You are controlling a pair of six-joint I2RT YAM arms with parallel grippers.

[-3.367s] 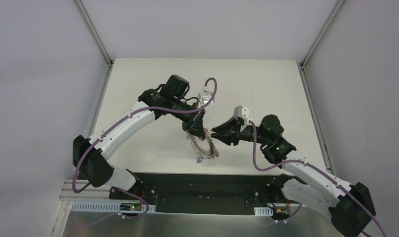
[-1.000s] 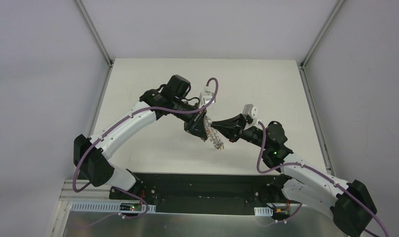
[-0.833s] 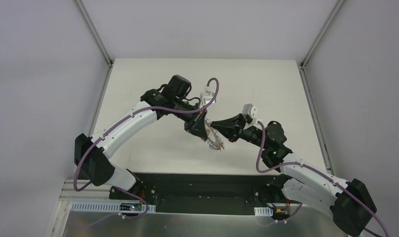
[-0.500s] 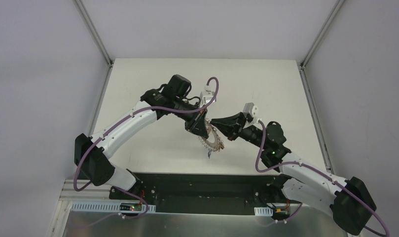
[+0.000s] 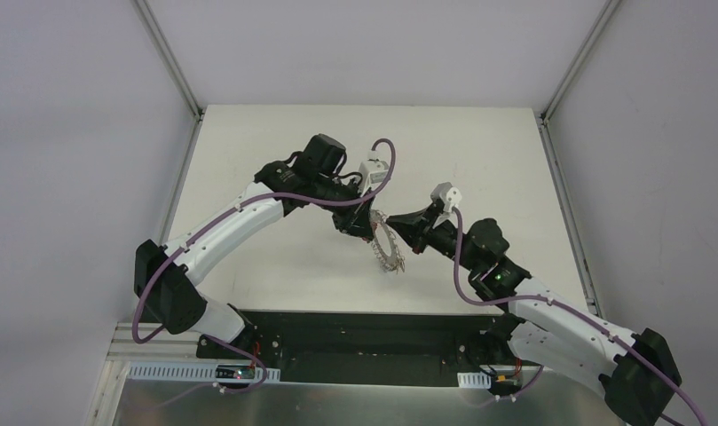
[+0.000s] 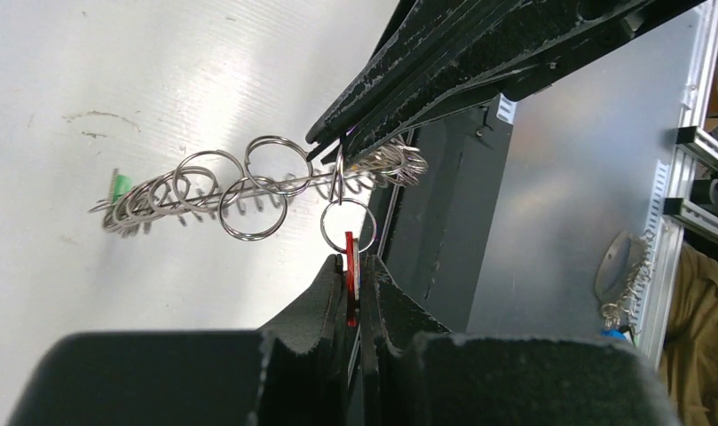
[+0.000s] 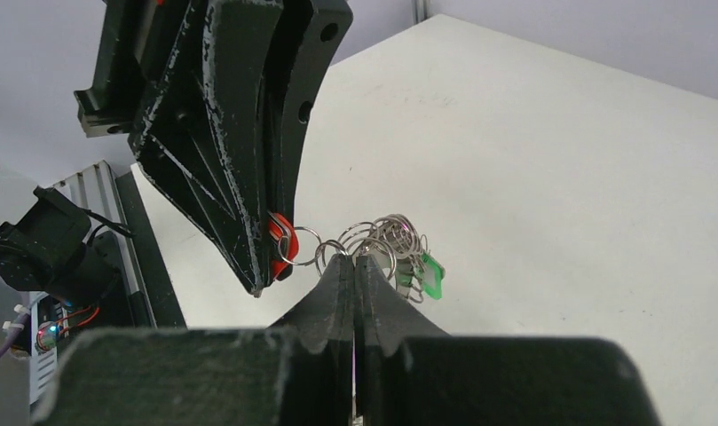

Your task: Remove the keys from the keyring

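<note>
The keyring (image 5: 389, 250), a coiled silvery wire ring, hangs in the air between my two grippers over the white table. My left gripper (image 5: 367, 232) is shut on a red-tagged key (image 6: 350, 277), which hangs from the keyring (image 6: 248, 191) by a small split ring (image 6: 347, 224). My right gripper (image 5: 394, 222) is shut on the keyring's coil (image 7: 386, 238), its tips (image 7: 353, 259) right beside the red tag (image 7: 280, 244). A green tag (image 7: 429, 273) hangs at the ring's far end, also in the left wrist view (image 6: 120, 185). The other keys are not clear to see.
The white table (image 5: 479, 160) lies under the ring, with grey walls and metal rails around it. A black base plate (image 5: 364, 333) runs along the near edge. A reflection of the keyring shows in the shiny metal panel beyond the table's edge.
My right gripper, open and apart from the ring 3.4 s ago, has moved in and shut on the coil. The ring has swung and shifted slightly right; the left gripper kept hold.
</note>
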